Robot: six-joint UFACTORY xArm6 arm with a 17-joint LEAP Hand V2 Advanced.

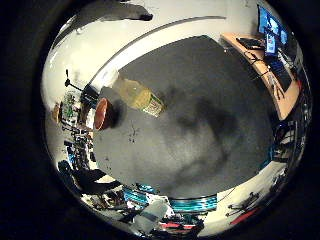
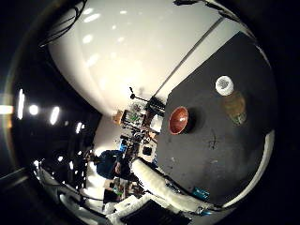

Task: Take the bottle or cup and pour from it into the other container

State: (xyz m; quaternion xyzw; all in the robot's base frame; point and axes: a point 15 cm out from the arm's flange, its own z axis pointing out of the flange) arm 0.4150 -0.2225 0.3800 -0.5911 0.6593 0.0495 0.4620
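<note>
Clear plastic bottle (image 2: 233, 102), white cap, yellowish liquid; round reddish-brown bowl (image 2: 179, 120) near it on dark matte table (image 1: 200, 125). Hand state: cannot tell.

The little finger side palm camera is looking down from well above a dark table top (image 1: 200, 145), the thumb side one sideways across it. The little finger side view is taking in most of that surface plus a desk with monitors (image 1: 270, 30). Both views are sharing the bottle (image 2: 230, 98) and red bowl (image 2: 179, 120) standing near each other.
</note>
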